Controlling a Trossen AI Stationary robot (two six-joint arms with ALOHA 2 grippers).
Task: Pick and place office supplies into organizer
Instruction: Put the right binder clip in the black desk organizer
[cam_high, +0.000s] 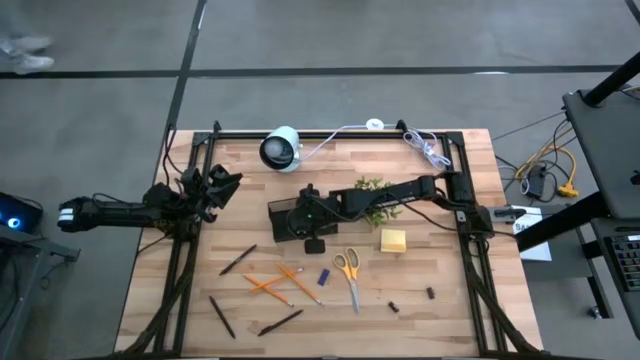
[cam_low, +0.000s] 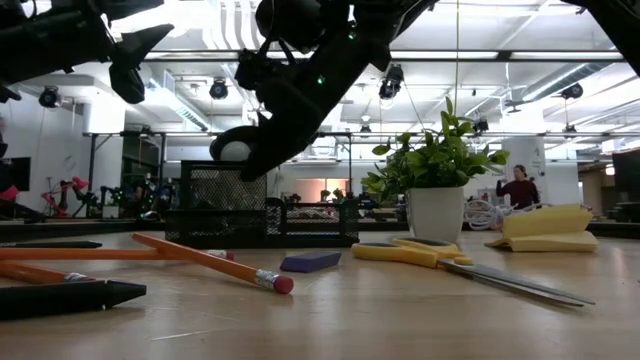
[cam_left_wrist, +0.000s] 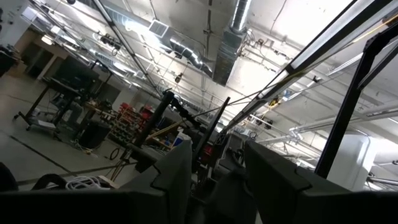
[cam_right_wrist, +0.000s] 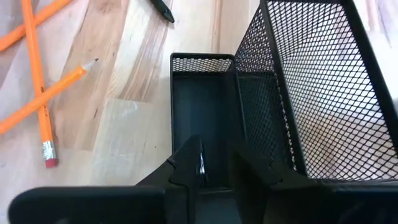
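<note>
While the right gripper (cam_high: 312, 243) hangs over the organizer (cam_high: 290, 218), its fingers stand slightly parted above a low compartment; whether anything is held cannot be told.
Organizer: black mesh tray, set mid-table beside the plant (cam_high: 375, 190).
Left gripper (cam_high: 222, 184): raised at the table's left edge, fingers apart, nothing seen between them.
Open room: bare wood lies between the pencils (cam_high: 270, 284), scissors (cam_high: 348, 275) and sticky-note pad (cam_high: 393, 240).
Hard to make out: small dark pieces (cam_high: 430, 293), possibly clips.
Room: a person is seen far behind.
</note>
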